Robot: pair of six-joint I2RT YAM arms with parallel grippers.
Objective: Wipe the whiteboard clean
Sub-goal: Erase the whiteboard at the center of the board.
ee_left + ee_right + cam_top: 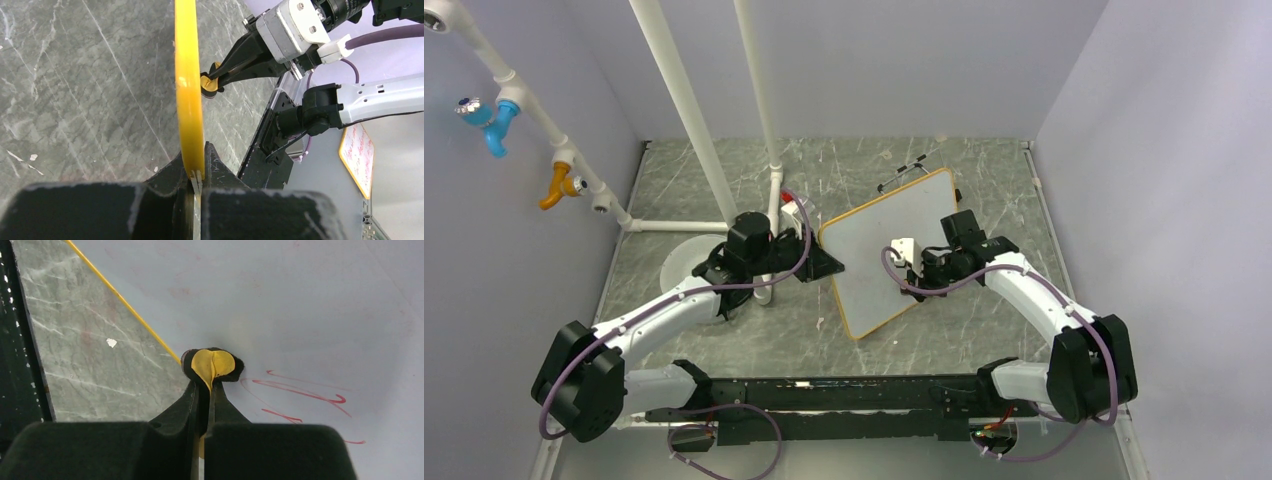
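Note:
The whiteboard (886, 250), white with a thin orange frame, lies tilted in the middle of the table. My left gripper (830, 262) is shut on its left edge. In the left wrist view the yellow frame (189, 90) runs edge-on into my shut left gripper (198, 169). My right gripper (902, 266) is over the board and shut on a small yellow and black eraser pad (212, 363), which presses on the white surface (300, 295) near the frame. Red scrawl (305, 395) lies just right of the pad. The pad also shows in the left wrist view (211, 83).
White pipes (686, 110) rise from the table at the back left. A round white disc (686, 262) lies under my left arm. A thin black stand (904, 172) lies behind the board. A black rail (844, 395) runs along the near edge. Grey walls close in on both sides.

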